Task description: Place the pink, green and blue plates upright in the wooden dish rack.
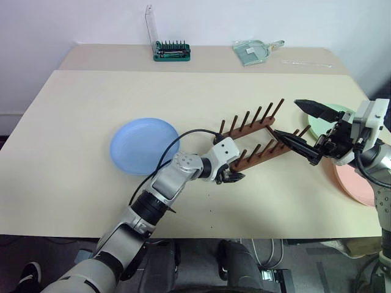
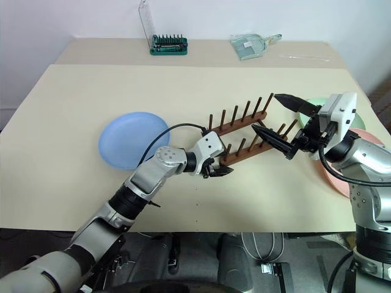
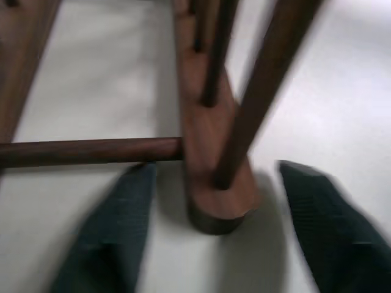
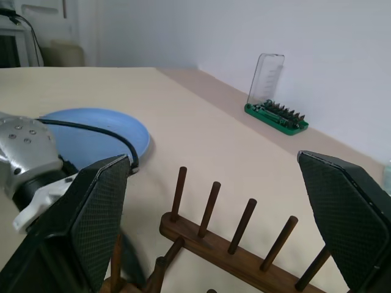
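The wooden dish rack (image 1: 256, 138) lay slanted at the middle of the desk (image 1: 73, 183), its two rails running from near left to far right with every peg bare. The left gripper (image 1: 233, 177) sat low at the rack's near-left end, and in the left wrist view its fingers (image 3: 116, 232) stood partly open on either side of the rounded tip of one rail (neither pad could be seen touching the wood). The right gripper (image 1: 307, 131) hung above the rack's right end with its fingers (image 4: 91, 213) spread wide and nothing between them. The blue plate (image 1: 144, 145) lay flat on the desk to the left of the rack, just beside the left arm's black cable (image 1: 177, 141). The green plate (image 1: 319, 125) and the pink plate (image 1: 354, 180) lay at the desk's right edge, largely hidden behind the right arm, the green one farther back. Along the far edge stood a green screwdriver-bit holder (image 1: 171, 51) with its clear lid raised, and to its right a clear plastic packet (image 1: 252, 50).
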